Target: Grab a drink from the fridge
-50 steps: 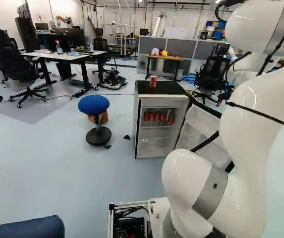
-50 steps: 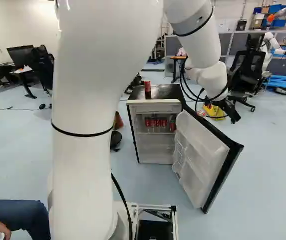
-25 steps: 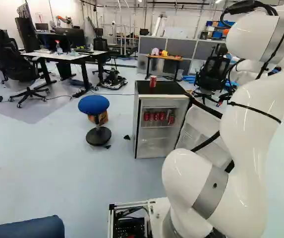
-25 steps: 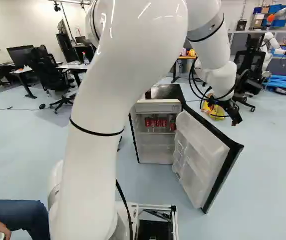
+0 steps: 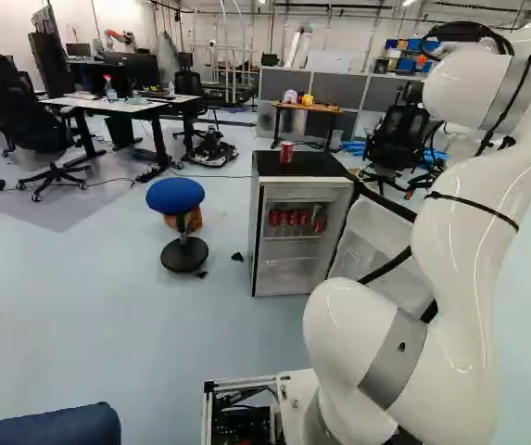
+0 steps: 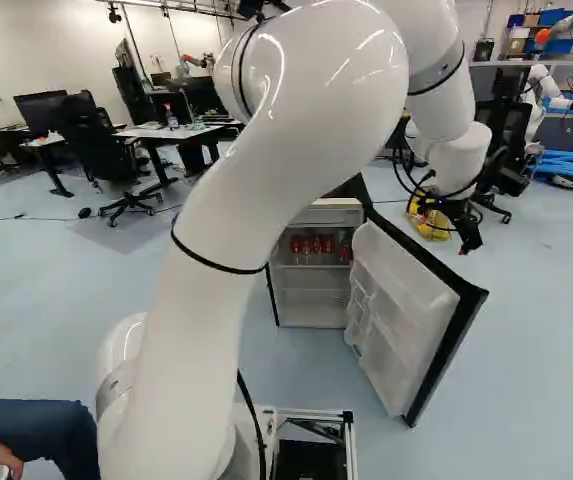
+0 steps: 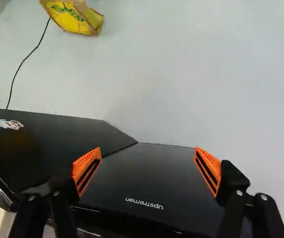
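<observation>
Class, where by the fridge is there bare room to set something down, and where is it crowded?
Bare: the front of the fridge top, before its red can; the floor between the blue stool and the arm. Crowded: the fridge's upper shelf, where more red cans stand close together.

Pale floor (image 5: 154, 343), blue stool (image 5: 175, 195), white desk (image 5: 107, 106)

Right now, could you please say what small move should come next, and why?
I would probably ease my open hand around the door toward its inner side: the hand hangs by the outer face, while red cans stand inside the fridge.
</observation>
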Robot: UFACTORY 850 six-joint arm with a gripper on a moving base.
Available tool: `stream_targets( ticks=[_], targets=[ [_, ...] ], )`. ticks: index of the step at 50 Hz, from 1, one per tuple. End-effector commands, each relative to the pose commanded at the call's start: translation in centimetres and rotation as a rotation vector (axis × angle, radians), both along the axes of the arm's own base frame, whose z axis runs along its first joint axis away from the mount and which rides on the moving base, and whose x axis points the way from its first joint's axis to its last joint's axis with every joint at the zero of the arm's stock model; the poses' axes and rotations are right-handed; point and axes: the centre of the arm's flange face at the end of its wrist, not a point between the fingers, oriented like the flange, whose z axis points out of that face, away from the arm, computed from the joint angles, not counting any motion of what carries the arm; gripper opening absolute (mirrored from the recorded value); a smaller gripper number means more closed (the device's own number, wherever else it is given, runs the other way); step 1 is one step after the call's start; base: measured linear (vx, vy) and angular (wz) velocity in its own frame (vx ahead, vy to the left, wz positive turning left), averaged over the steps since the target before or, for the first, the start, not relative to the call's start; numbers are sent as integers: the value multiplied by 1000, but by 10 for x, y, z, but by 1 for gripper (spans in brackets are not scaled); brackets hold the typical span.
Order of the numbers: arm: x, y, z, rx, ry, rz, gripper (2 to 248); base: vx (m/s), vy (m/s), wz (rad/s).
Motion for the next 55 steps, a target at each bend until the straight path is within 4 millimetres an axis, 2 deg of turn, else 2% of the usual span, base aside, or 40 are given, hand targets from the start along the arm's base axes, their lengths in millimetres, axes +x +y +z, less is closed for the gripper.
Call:
stream_targets(
  ticks=[15,24,42,55],
  targets=[
    [7,-15,-5,81,15,0,247,0,0,0],
    [7,-14,-10,101,23,1,247,0,0,0],
    [11,-18,-35,124,42,0,247,0,0,0],
    [10,-18,-35,125,42,0,247,0,0,0]
  ],
)
